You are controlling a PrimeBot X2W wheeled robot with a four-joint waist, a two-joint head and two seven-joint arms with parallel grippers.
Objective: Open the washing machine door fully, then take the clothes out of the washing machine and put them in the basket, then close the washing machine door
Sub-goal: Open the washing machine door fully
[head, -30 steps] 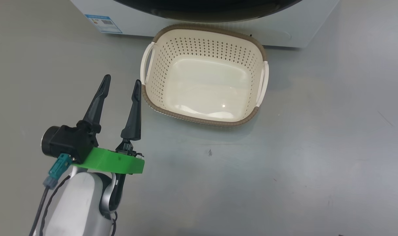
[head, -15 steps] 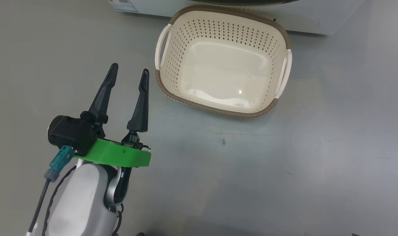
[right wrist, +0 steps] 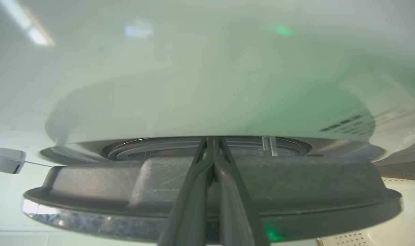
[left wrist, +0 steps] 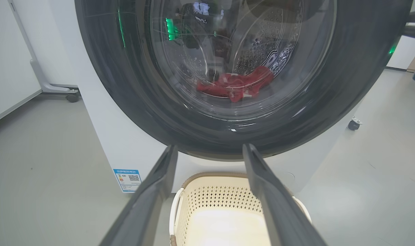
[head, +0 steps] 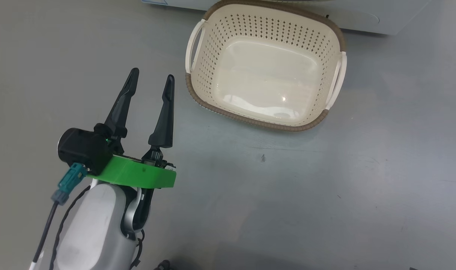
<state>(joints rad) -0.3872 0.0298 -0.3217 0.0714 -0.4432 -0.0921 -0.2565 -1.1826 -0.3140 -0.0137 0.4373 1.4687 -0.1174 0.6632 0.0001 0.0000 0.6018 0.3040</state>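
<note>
The right gripper (right wrist: 213, 139), fingers pressed together and holding nothing, is resting its tips across the edge of the washing machine door (right wrist: 91, 184); it is probably hooking, so the pull should be following the hinge arc slowly. The left gripper (head: 152, 74) is hanging wide open, empty, beside the basket (head: 250, 120), while the clothes (left wrist: 238, 85) are lying inside behind the glass
</note>
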